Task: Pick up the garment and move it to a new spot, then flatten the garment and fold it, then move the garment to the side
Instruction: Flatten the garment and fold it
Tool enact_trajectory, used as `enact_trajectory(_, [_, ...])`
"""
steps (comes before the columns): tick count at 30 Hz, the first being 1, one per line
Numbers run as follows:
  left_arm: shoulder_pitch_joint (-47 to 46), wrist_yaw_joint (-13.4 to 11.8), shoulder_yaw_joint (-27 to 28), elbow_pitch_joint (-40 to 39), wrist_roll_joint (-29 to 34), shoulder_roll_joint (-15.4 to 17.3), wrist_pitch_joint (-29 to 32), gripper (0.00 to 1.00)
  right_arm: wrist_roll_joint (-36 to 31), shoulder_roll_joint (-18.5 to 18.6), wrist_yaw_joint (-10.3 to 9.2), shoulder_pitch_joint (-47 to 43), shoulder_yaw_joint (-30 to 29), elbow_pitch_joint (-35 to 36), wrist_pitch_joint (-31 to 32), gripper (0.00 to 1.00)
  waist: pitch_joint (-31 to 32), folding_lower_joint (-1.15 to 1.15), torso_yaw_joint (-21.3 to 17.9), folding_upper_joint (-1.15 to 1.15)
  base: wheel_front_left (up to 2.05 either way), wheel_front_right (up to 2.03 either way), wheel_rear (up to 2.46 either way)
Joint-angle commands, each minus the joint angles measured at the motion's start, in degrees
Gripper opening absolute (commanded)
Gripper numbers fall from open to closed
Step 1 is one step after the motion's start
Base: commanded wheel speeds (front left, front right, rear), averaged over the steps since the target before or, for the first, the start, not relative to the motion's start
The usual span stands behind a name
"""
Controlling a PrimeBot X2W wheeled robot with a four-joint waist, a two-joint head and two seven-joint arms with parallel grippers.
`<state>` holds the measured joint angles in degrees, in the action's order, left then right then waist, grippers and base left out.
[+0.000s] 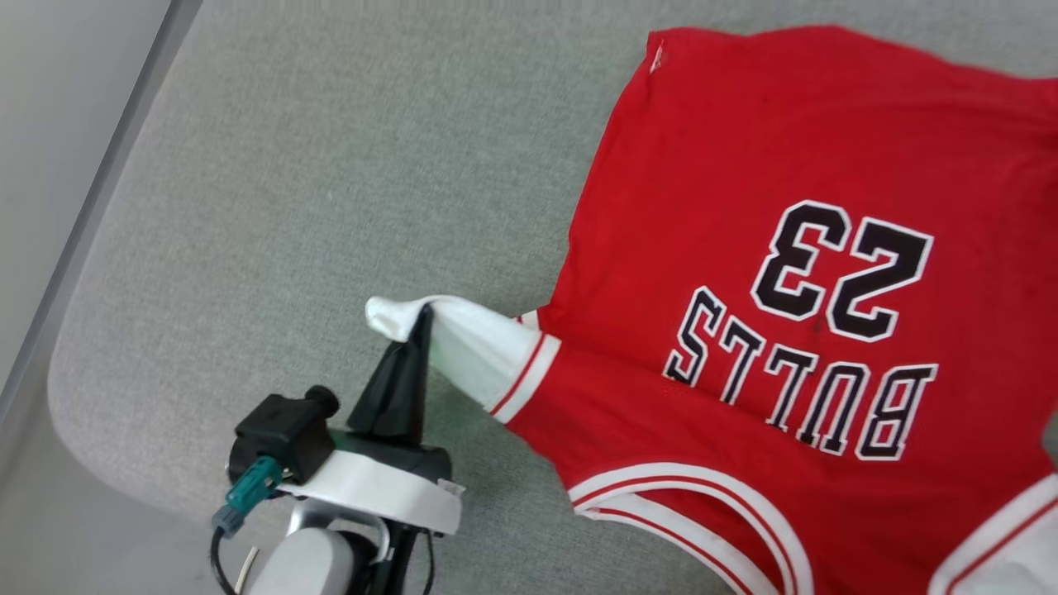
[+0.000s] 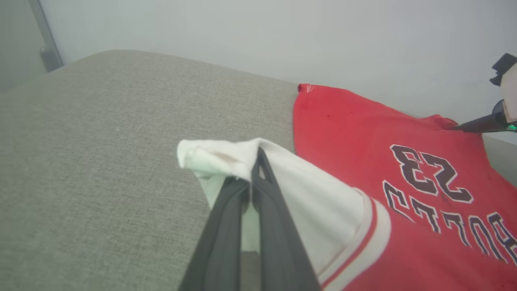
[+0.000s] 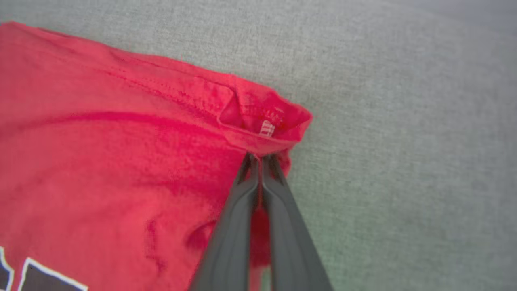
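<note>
Head view: one garment (image 1: 744,149) is laid out at frame right on a grey pad (image 1: 289,165). One left gripper (image 1: 424,318), lower centre-left, is clamped on the white sleeve (image 1: 475,343).
Left wrist view: that pinch is seen at centre.
Right wrist view: one right gripper (image 3: 260,158), bottom centre, is clamped on the red hem corner (image 3: 274,121).

Your jersey T-shirt (image 1: 744,165) is matt knit cloth. The surface (image 1: 331,165) under it is coarse woven fabric, and the fingers (image 2: 282,250) look like smooth, matt plastic.
</note>
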<state>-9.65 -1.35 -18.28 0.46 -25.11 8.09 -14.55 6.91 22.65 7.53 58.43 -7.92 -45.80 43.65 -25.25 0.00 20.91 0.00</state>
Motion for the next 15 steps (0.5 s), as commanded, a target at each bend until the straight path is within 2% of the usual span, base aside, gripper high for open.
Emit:
enact_trajectory(1, [0.77, -0.53, 0.7, 0.18, -0.3, 0.62, 0.14, 0.0, 1.18, 1.33, -0.08, -2.06, 0.95, 1.69, -1.0, 0.0, 2.98, 0.0, -2.17, 0.0, 0.0, 0.0, 0.0])
enact_trajectory(8, [3.99, -2.63, 3.28, -0.43, -1.24, 2.98, 1.85, 0.0, 6.38, 4.34, -0.08, -13.93, 2.79, 11.43, -3.31, 0.0, 8.28, 0.0, -6.02, 0.0, 0.0, 0.0, 0.0])
enact_trajectory(15, [7.97, -4.8, 5.85, -1.22, -2.29, 5.32, 3.69, 0.0, 9.24, 0.85, -0.08, -34.85, -5.09, 25.3, -2.27, 0.0, 12.93, 0.0, -10.03, 0.0, 0.0, 0.0, 0.0])
